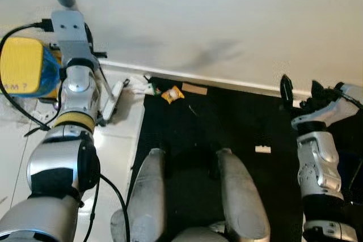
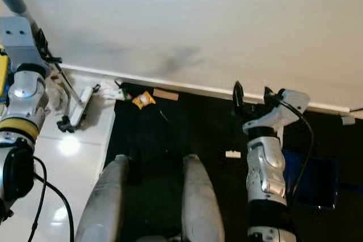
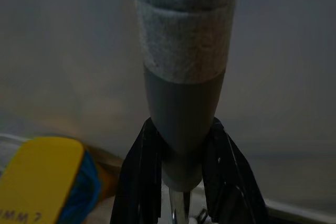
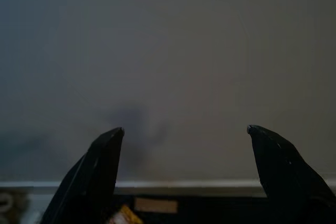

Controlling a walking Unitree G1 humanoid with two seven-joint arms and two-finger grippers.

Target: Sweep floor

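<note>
Gripping the broom handle (image 3: 184,124) with the left gripper (image 3: 184,182), fingers clamped on both sides of the grey shaft. Resting the broom head (image 1: 113,101) on white tile just beside the black mat (image 1: 227,134). Holding the right gripper (image 2: 251,96) wide apart and empty, facing the wall. Leaving a yellow wrapper (image 1: 172,94) lying on the mat near the baseboard.

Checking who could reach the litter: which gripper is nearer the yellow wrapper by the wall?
Left. The left gripper, shut on the broom handle, is just left of the yellow wrapper; the right gripper hovers open, farther to its right.
</note>
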